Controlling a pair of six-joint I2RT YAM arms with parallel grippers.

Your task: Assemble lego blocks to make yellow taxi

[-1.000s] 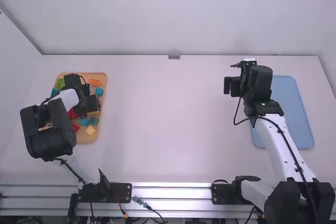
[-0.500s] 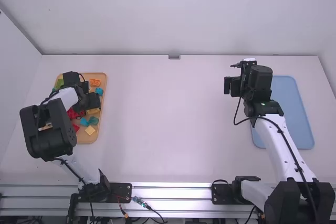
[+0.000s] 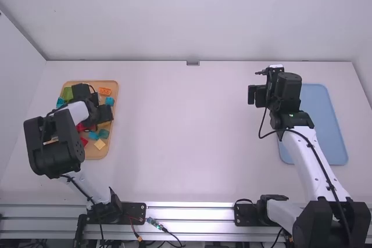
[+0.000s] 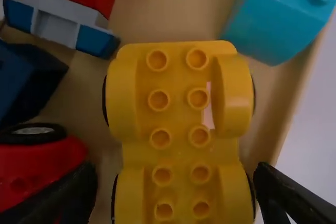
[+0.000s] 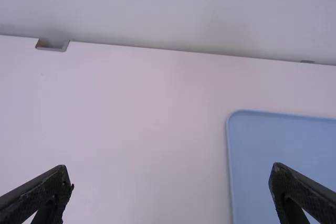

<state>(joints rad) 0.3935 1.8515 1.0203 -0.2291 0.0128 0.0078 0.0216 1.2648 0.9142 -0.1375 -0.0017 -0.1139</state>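
High view: wide free lane mid-frame over counter. Right side: right arm cuts across blue tray edge. Left side: tan tray crowded with blocks, left arm overhead.

This looks like a robotics lab, or a workshop bay set up like one. A white-and-black jointed left arm and a matching right arm stand at a smooth white counter. Along its near edge runs a ribbed silver metal rail with flat black mounting plates and loose thin black cables. Plain pale wall panels close in the far side and left.
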